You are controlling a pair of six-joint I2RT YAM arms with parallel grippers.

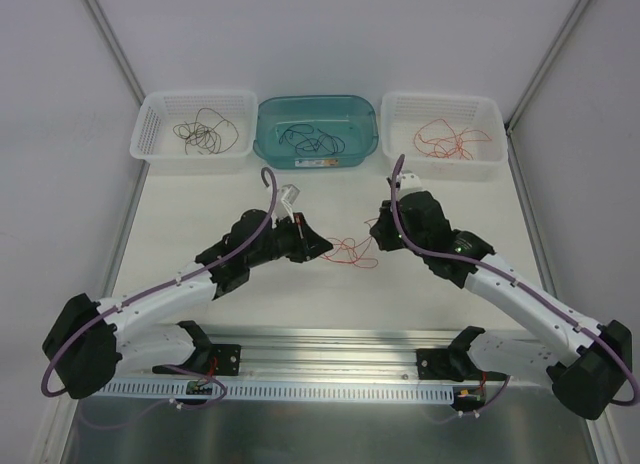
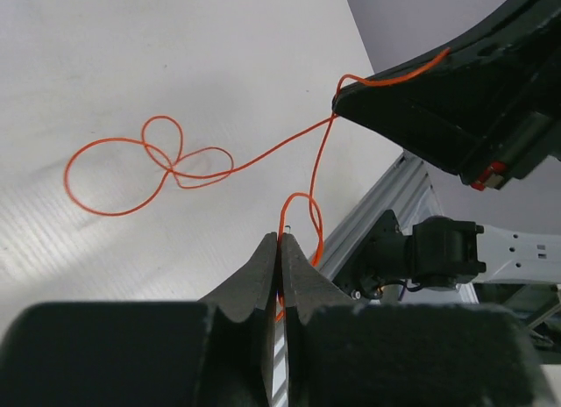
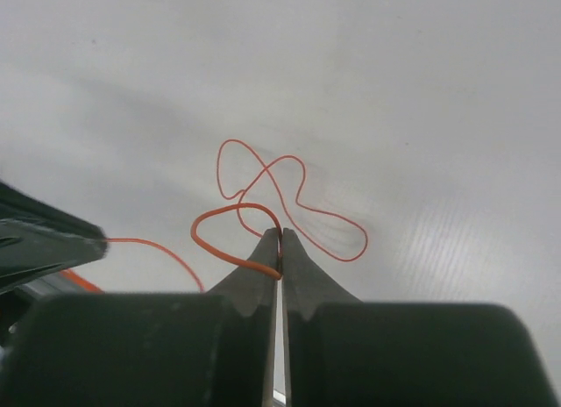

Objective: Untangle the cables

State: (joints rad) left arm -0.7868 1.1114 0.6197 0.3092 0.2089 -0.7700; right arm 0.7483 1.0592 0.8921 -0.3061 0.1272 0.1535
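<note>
The left tool (image 2: 280,240) and right tool (image 3: 280,236) each clench the looped orange cable (image 1: 350,252) over the worktop (image 1: 330,299); separating seems in hand, next calling for the right tool to let go and grip the cable anew.

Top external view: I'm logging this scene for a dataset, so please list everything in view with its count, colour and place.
loose red cable: one tangle, red, table centre, between the grippers
left basket: one, white, far left; holds black cables
bin: one, teal, far centre; holds dark cables
right basket: one, white, far right; holds red cables
table: one, white
rail: one, silver, near edge
left gripper: one, black, shut on the loose red cable
right gripper: one, black, shut on the same cable
</note>
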